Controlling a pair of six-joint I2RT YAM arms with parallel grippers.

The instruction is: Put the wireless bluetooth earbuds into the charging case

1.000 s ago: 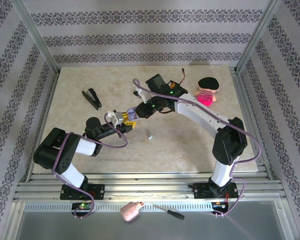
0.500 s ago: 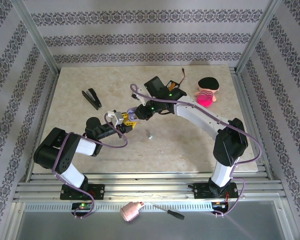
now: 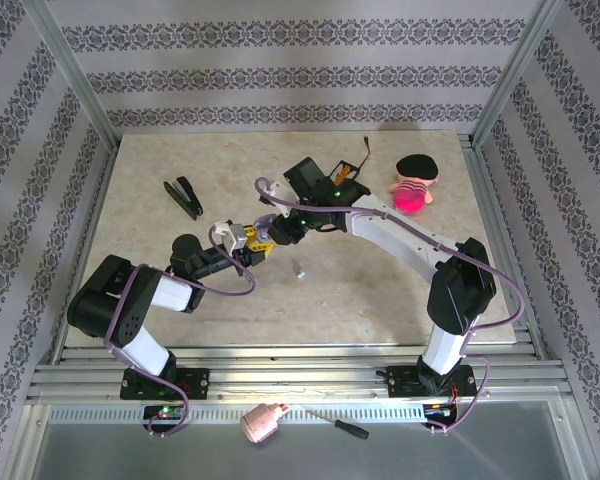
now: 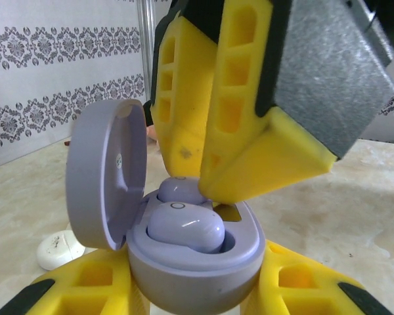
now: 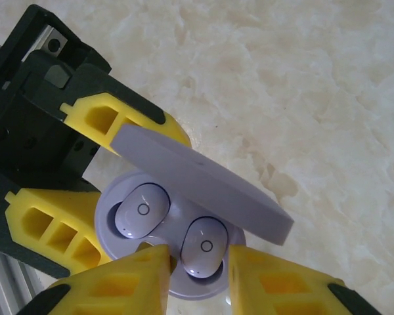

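The lavender charging case (image 4: 197, 262) stands with its lid (image 4: 98, 177) swung open, and my left gripper (image 4: 194, 292) is shut on its base. Two lavender earbuds sit in its wells, one in front (image 4: 184, 226) and one behind (image 4: 178, 189). Seen from the right wrist they lie side by side (image 5: 141, 210) (image 5: 203, 246) under the tilted lid (image 5: 203, 187). My right gripper (image 5: 200, 262) hangs over the case, open, its yellow fingers (image 5: 128, 275) straddling the nearer earbud with a small gap. Both grippers meet at mid-table (image 3: 260, 238).
A black stapler (image 3: 184, 196) lies at the back left and a pink doll (image 3: 414, 182) at the back right. A black box with wires (image 3: 325, 175) sits behind the right arm. A small pale bit (image 3: 299, 268) and a white disc (image 4: 59, 246) rest on the table.
My right gripper's jaws have parted and let go of the earbud, which now rests in the case. The right wrist has shifted slightly left. The left arm has stayed still.
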